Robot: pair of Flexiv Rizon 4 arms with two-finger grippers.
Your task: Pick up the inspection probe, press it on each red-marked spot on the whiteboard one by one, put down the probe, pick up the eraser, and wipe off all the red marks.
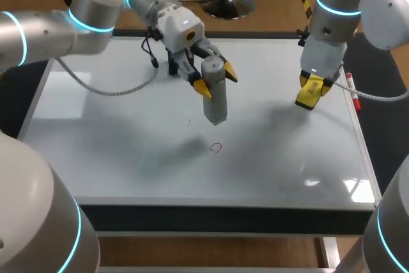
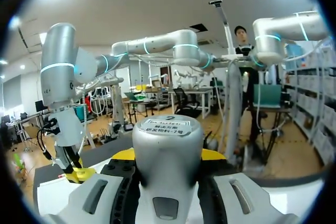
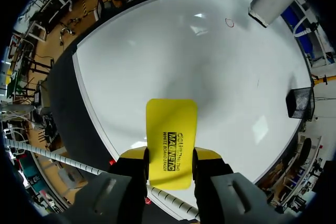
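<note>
- Nearest, the whiteboard (image 1: 128, 171) is seen lying flat on the desk (image 1: 223, 220), covering nearly all of its top.
- A small red ring (image 1: 216, 148) is drawn near the middle of the board and lies uncovered. A faint short stroke (image 1: 189, 121) is seen a little beyond it, to the left.
- Above and just beyond the ring, the grey inspection probe (image 1: 216, 103) is held upright, its lower end off the surface. It is clamped by the left end effector (image 1: 215, 81), with one yellow-tipped finger on each side of the body.
- To the right, well apart from the ring, the yellow eraser (image 1: 307, 98) is gripped from two sides by the right end effector (image 1: 316, 85) over the board's right part. It is held clear of the board.
- Farther back, a red-capped marker pen (image 1: 351, 91) is seen at the board's right edge, just beside the right arm.
- A grey cable (image 1: 115, 91) from the left arm is draped over the far left part of the board.
</note>
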